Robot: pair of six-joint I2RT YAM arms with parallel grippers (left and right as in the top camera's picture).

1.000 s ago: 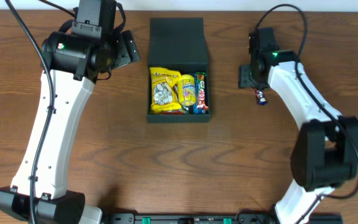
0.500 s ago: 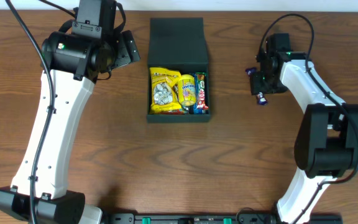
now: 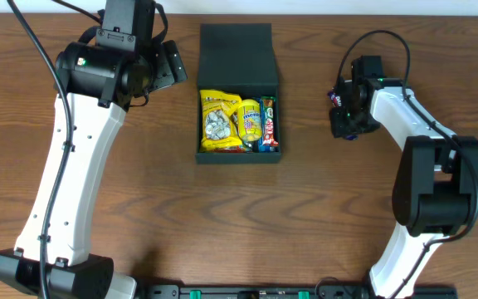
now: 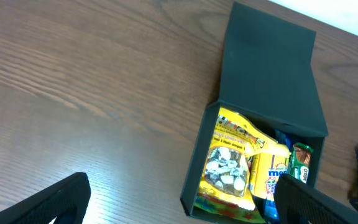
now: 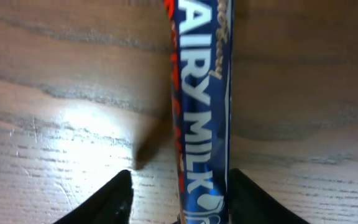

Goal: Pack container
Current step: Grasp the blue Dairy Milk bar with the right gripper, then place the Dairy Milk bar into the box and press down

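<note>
The container (image 3: pixel 236 51) sits open at the middle of the far edge; the right gripper (image 5: pixel 180 196), nearer than the wide-spread left gripper (image 4: pixel 185 202), hangs toward the right edge, fingers parted astride the chocolate bar (image 5: pixel 201 124), whose length runs between them.

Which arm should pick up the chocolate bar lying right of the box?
Right. The right gripper sits open directly over the chocolate bar, fingers either side; the left gripper is left of the container.
</note>
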